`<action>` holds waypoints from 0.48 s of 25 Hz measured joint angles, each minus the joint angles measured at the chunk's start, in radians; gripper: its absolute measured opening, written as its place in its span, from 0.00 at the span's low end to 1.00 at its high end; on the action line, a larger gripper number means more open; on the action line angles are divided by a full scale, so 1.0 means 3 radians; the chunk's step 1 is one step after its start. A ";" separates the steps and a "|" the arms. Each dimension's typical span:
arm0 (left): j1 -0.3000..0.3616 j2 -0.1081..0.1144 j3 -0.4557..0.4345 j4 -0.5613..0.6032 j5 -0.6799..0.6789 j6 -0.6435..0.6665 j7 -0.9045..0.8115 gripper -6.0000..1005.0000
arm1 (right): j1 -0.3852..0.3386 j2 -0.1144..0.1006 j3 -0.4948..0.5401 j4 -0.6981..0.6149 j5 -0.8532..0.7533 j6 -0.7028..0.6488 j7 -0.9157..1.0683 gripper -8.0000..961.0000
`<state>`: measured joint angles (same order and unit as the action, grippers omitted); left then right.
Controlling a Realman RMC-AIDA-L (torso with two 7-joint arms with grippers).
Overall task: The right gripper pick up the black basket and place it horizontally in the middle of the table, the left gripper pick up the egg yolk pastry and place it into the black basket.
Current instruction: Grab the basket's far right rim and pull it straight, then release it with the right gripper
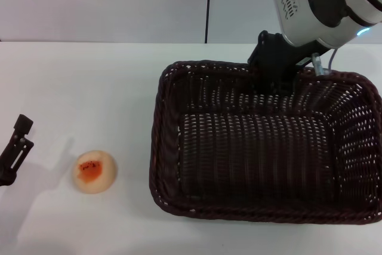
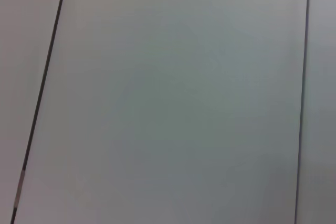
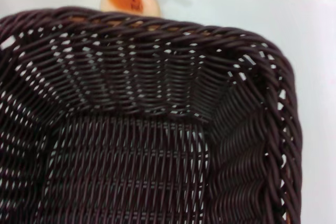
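A plain white flat tabletop (image 1: 89, 88) fills the head view, backed by a pale wall split by a dark vertical seam. The large rectangular dark woven wicker basket (image 1: 265, 141) is set at the right of the frame, upright with its opening upward and its long axis running left to right; its right end is cut by the frame edge. Nothing is seen inside it, only the woven floor. The black right gripper (image 1: 276, 67) on its bulky white arm is placed at the basket's far rim, in the upper right; whether its jaws are closed on the rim cannot be told. The small round pale cream pastry with an orange-red patch (image 1: 94, 171) lies on the table at the lower left, apart from the basket. The slim black left gripper (image 1: 17, 141) is seen at the left edge, near the pastry but apart; its jaw state cannot be told.
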<state>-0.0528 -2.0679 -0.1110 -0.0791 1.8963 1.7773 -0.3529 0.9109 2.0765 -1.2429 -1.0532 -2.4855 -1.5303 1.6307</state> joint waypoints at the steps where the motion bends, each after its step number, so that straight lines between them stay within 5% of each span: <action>1: 0.0006 0.0000 0.0003 -0.0002 0.0000 0.0000 0.0000 0.83 | -0.0006 0.0000 0.0002 0.0008 0.0024 0.0026 -0.0009 0.15; 12: 0.0015 0.0005 0.0049 -0.0038 -0.0001 0.0007 0.0000 0.83 | -0.0020 0.0000 -0.0028 0.0305 0.0334 0.0431 -0.0092 0.15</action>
<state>-0.0483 -2.0664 -0.0965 -0.0906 1.8959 1.7795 -0.3529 0.9051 2.0765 -1.2514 -0.9617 -2.3853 -1.4010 1.6030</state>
